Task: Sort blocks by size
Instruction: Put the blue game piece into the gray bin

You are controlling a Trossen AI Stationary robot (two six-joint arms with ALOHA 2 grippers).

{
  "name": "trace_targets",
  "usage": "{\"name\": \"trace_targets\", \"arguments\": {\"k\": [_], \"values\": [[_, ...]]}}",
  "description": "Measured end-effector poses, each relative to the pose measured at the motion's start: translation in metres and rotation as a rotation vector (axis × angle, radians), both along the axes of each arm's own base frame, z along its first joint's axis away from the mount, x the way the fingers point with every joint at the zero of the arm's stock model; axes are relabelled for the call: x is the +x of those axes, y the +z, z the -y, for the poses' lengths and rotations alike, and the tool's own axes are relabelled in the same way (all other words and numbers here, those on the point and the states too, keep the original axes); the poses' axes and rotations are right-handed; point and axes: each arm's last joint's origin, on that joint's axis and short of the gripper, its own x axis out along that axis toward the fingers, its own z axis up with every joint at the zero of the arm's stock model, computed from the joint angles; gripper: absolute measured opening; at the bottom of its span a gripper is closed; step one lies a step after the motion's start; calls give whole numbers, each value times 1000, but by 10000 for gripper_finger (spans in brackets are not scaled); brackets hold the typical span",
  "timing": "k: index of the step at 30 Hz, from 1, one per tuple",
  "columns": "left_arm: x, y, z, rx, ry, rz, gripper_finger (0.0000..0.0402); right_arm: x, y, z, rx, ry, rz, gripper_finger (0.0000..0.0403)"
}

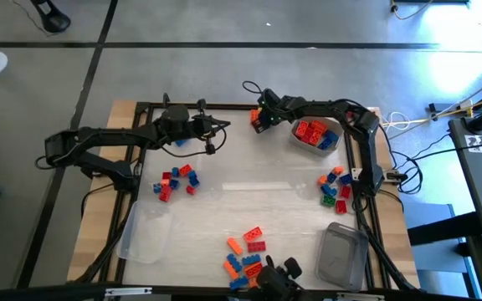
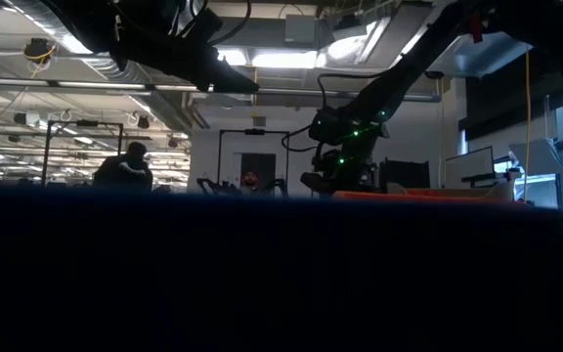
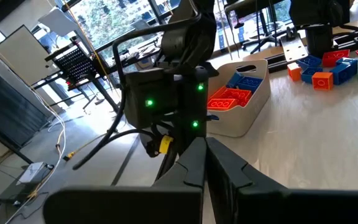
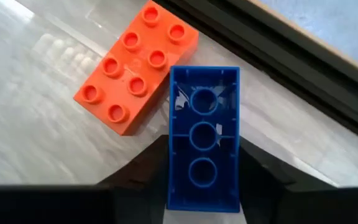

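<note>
A blue block point(image 4: 204, 137) lies with its hollow underside up beside an orange eight-stud block point(image 4: 135, 65), by the black rail at the table's far edge. My right gripper point(image 4: 204, 146) point(image 1: 260, 119) is shut on the blue block. My left gripper point(image 3: 205, 163) point(image 1: 213, 135) hovers shut to its left, holding nothing. Loose piles of red, orange, blue and green blocks lie at the left point(image 1: 176, 181), right point(image 1: 335, 188) and near edge point(image 1: 245, 251). A tub point(image 1: 315, 136) point(image 3: 244, 115) holds red and blue blocks. My right gripper pinches the blue block by its two long sides point(image 4: 171, 168), between its two fingers point(image 4: 151, 158), near the end that faces the wrist. The fingers slant down from above and lie across the block. Whether the block is clear of the table I cannot tell.
Two clear tubs stand at the near left point(image 1: 145, 234) and near right point(image 1: 341, 255). A black frame rail point(image 1: 224, 106) runs along the far edge. In the low view a dark blue thing point(image 2: 262, 274) close to the camera hides the tabletop. A person point(image 2: 125, 168) sits in the room behind.
</note>
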Motion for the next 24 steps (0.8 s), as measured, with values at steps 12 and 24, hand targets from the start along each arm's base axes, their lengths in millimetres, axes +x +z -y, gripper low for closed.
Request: {"name": "trace_targets", "arguments": {"k": [12, 24], "values": [[0, 0, 0, -1, 1, -2, 0, -12, 47, -8, -81, 46, 0, 158], [0, 0, 0, -1, 0, -3, 0, -42, 138, -66, -222, 97, -56, 154]]}}
